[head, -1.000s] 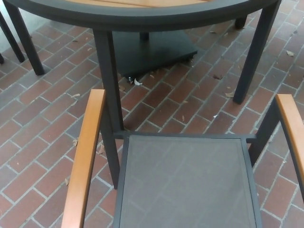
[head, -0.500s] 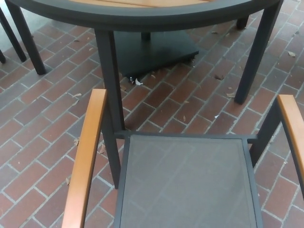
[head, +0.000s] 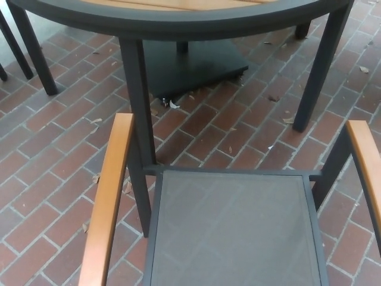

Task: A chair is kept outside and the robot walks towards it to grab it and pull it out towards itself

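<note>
A dark metal chair fills the lower half of the head view, its grey mesh seat point(head: 235, 229) facing me. Wooden armrests run along both sides: the left armrest point(head: 107, 199) and the right armrest point(head: 366, 158), which is cut off by the picture's edge. The chair's front points toward a round table point(head: 178, 18) with a dark rim and wooden top. Neither of my hands shows in this view.
The table's dark legs point(head: 137, 98) stand just beyond the seat, one at the left and another leg point(head: 315, 68) at the right. A black square base point(head: 193, 62) lies under the table. Red brick paving point(head: 53, 155) with scattered dry leaves surrounds everything. More dark legs point(head: 30, 47) stand at the far left.
The whole picture has shifted very slightly, so the camera has moved a little. The chair and table themselves have not visibly moved.
</note>
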Robot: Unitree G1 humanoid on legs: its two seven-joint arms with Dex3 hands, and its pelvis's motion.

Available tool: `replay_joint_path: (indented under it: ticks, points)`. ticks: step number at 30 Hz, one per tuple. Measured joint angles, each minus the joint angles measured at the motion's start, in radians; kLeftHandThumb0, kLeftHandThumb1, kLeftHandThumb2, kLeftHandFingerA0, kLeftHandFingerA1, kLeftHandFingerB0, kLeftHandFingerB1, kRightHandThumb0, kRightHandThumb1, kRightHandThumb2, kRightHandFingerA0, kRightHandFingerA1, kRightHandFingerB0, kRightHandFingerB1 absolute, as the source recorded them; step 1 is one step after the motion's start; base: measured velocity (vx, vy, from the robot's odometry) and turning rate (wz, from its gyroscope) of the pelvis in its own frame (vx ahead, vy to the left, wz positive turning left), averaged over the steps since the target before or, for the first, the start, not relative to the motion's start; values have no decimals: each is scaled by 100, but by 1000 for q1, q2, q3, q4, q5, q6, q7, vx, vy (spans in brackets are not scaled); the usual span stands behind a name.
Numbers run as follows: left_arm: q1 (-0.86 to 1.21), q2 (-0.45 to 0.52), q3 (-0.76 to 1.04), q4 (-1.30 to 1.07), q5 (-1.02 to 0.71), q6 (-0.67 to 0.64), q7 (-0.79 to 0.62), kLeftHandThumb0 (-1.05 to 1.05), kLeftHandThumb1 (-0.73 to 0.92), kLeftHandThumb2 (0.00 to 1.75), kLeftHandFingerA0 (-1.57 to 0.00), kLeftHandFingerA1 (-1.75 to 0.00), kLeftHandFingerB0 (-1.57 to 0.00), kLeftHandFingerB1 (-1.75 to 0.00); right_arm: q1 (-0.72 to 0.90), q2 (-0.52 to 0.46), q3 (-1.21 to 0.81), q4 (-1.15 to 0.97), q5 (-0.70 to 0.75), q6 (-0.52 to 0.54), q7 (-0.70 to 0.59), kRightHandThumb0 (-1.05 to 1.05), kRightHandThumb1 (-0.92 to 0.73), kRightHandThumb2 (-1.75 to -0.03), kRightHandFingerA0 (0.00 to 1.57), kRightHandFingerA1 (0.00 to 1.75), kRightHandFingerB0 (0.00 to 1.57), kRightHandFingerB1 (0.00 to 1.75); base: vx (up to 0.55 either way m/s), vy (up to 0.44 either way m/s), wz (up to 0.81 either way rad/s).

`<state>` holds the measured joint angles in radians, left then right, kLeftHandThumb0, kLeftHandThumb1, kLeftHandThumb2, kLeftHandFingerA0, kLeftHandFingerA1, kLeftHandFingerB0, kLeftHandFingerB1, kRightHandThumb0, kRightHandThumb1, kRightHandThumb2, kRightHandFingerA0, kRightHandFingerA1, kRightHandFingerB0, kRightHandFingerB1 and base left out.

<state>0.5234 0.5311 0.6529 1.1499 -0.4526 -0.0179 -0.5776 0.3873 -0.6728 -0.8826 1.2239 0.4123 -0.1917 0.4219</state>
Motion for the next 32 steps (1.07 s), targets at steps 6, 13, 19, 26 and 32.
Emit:
replay_joint_path:
  ticks: [6, 13, 19, 26, 32]
  points:
    - [-32, -25, -95, 39, 52, -2, 8, -77, 59, 95, -29, -67, -14, -52, -95, 115, 6, 50, 21, 46, -85, -92, -66, -70, 0, 5, 0, 0, -24, 0, 5]
    - [-47, -33, -114, 34, 64, -13, 9, -77, 59, 95, -29, -67, -14, -52, -165, 167, 26, 78, 26, 74, -165, -92, -66, -70, 0, 5, 0, 0, -65, -7, 27]
    - [-21, -37, -116, 44, 71, -14, 11, -77, 59, 95, -29, -67, -14, -52, -180, 167, 38, 78, 29, 80, -196, -92, -66, -70, 0, 5, 0, 0, -90, 77, 5]
    - [-27, -21, -113, 44, 79, -22, 15, -77, 59, 95, -29, -67, -14, -52, -155, 190, 44, 84, 34, 88, -210, -92, -66, -70, 0, 5, 0, 0, -13, 530, -24]
    - [-31, -21, -113, 44, 80, -28, 14, -77, 59, 95, -29, -67, -14, -52, -151, 190, 45, 83, 38, 88, -216, -92, -66, -70, 0, 5, 0, 0, 68, 140, 1]
